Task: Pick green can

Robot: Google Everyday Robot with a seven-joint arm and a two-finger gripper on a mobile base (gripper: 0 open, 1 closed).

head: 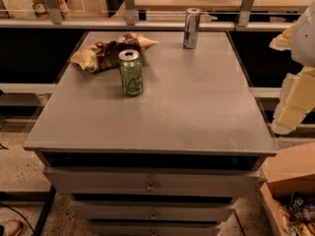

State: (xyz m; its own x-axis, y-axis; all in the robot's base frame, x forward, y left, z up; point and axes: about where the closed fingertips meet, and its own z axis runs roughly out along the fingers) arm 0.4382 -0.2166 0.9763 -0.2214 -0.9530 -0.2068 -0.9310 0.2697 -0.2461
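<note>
The green can (131, 73) is stood upright, approachable frontally. The gripper (295, 101) is held well apart rightward; it is fully open.

My gripper (291, 106) hangs off the right edge of the cabinet top (197, 117), beyond its right side. Between it and the green can (131, 73) the whole right and near part of the top lies bare, so the way in from the right and from the near edge is open. The can's left side has free surface too. Just behind it, on the far left, a crumpled snack bag (103, 54) crowds its far side, close to touching. A tall silver-and-blue can (191, 27) stands at the far edge, well apart to the right. A rail (162, 24) runs along behind the far edge.
</note>
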